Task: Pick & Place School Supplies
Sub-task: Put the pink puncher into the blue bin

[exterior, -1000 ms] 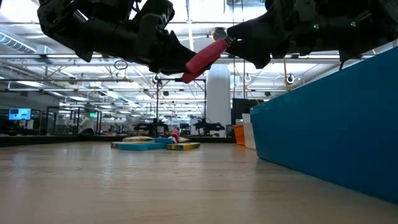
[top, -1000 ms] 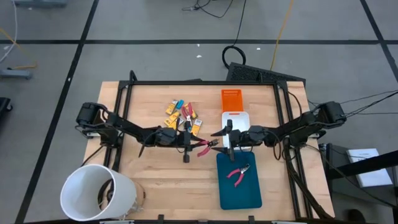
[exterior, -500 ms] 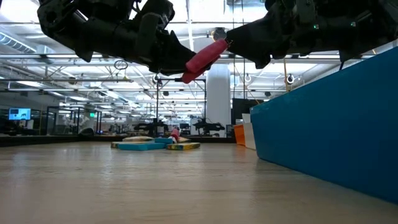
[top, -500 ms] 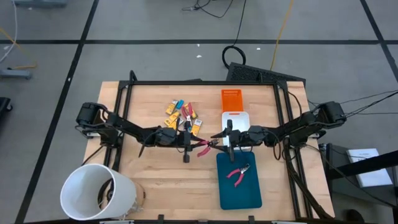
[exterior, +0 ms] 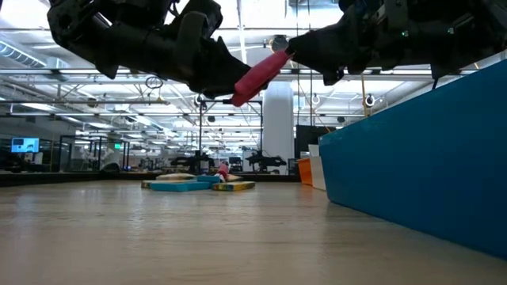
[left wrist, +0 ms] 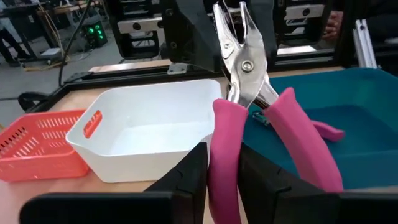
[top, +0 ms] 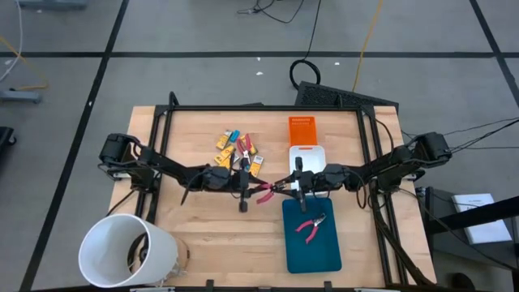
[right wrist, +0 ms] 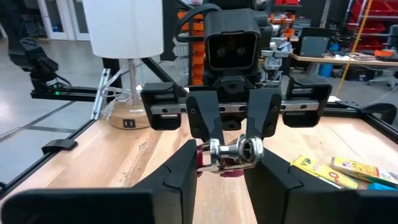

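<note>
Mid-air handover above the table: left gripper [left wrist: 214,180] clamps one pink handle of the pliers [left wrist: 249,93]; right gripper [right wrist: 225,163] pinches their metal nose (seat this first); then loosen left, steadily, beside the teal tray [top: 312,251].

- Pink-handled pliers [top: 266,191]: metal jaws, lifted clear of the table at mid-table, lying roughly level; handles point left, metal nose points right.
- Second pink-handled pliers [top: 310,226]: lying flat inside the teal tray [top: 312,251] at the near right, handles spread.
- Loose pile of small supplies [top: 238,151]: yellow-orange packets, light-blue pieces and one red-handled tool, lying flat, far left of centre.
</note>
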You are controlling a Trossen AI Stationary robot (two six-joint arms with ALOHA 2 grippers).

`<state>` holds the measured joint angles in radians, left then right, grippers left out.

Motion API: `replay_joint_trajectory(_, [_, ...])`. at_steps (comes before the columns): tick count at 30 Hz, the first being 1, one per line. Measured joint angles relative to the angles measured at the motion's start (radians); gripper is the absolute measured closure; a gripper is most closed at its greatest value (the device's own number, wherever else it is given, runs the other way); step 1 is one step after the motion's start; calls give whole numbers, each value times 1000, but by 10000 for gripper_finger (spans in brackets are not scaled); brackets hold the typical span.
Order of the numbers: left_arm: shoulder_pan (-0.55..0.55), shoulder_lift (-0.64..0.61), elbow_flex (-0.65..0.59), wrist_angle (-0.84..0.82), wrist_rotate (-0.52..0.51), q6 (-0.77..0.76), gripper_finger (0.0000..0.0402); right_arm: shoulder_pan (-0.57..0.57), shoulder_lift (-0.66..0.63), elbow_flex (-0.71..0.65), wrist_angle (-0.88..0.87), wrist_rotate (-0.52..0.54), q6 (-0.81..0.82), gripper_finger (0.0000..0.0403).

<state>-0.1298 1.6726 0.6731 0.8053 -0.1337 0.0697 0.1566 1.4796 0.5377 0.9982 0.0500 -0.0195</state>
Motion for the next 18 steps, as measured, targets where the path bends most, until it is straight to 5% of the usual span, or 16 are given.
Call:
replay_joint_trajectory(7, [0, -5, -1, 4, -55, -95, 294, -2, -1, 0, 9, 7, -8, 304])
replay_joint_trajectory(18, [-11, -64, 6, -49, -69, -161, 153, 1, -66, -1, -65, -4, 18, 306])
